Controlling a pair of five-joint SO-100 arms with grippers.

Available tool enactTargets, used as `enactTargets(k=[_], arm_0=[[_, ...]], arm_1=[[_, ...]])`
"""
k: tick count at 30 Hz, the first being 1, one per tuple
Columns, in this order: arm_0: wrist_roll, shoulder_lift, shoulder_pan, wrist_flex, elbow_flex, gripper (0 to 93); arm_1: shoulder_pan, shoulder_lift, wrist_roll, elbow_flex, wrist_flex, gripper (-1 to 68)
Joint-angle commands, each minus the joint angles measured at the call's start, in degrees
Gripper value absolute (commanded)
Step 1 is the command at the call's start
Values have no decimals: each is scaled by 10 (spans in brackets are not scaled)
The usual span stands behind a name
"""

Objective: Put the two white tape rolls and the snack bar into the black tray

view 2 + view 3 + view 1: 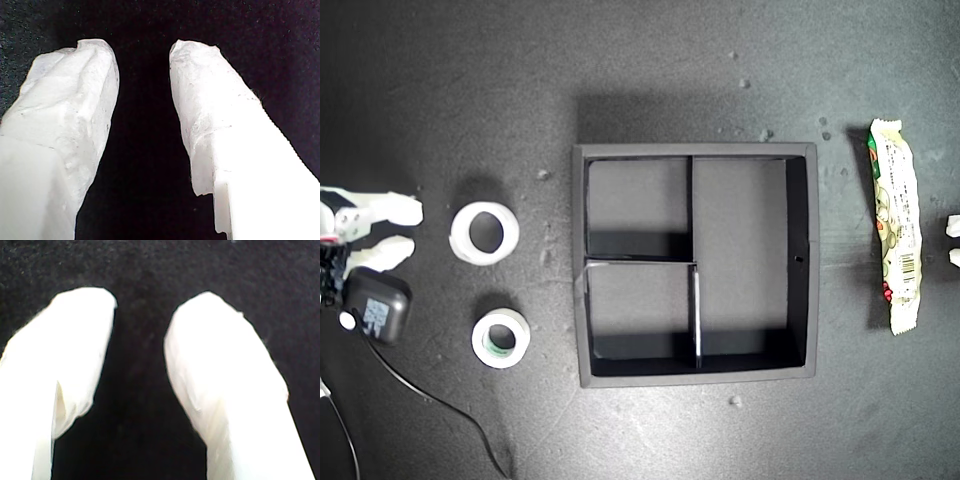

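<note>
Tape rolls, wider (484, 232) and smaller (501, 338), lie outside black tray (582, 260); snack bar (894, 226) beyond. My first gripper (142, 50) and my second gripper (140, 302): fingers spread, empty.

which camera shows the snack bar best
The exterior view. The snack bar lies there whole on the dark mat, lengthwise, at the exterior view's right of the black tray and outside it, with its barcode showing. Both wrist views show only white gripper fingers over dark mat, no bar at all.
</note>
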Motion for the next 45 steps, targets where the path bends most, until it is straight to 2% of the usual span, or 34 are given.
enactTargets(k=[1,16,20,22,25,26,31,41,45], arm_0=[[-6,29,4,21,34,86],[-8,29,2,21,34,86],[-54,29,-23,21,34,86],[-39,29,-38,3,34,94],[-41,29,-47,-20,34,37],[-40,30,-49,-25,34,1],[-114,30,-52,-26,34,0],[-65,30,-36,-111,34,0],[-105,25,-34,-110,34,115]], arm_1=[[98,39,-154,7,-4,2],[99,39,-154,7,-4,2],[104,39,-154,7,-4,-1],[98,39,-154,7,-4,-1],[98,39,-154,7,-4,-1],[100,39,-156,7,-4,-1],[133,39,-161,7,-4,-1],[200,34,-74,7,-55,-2],[200,33,-69,7,-62,-1]])
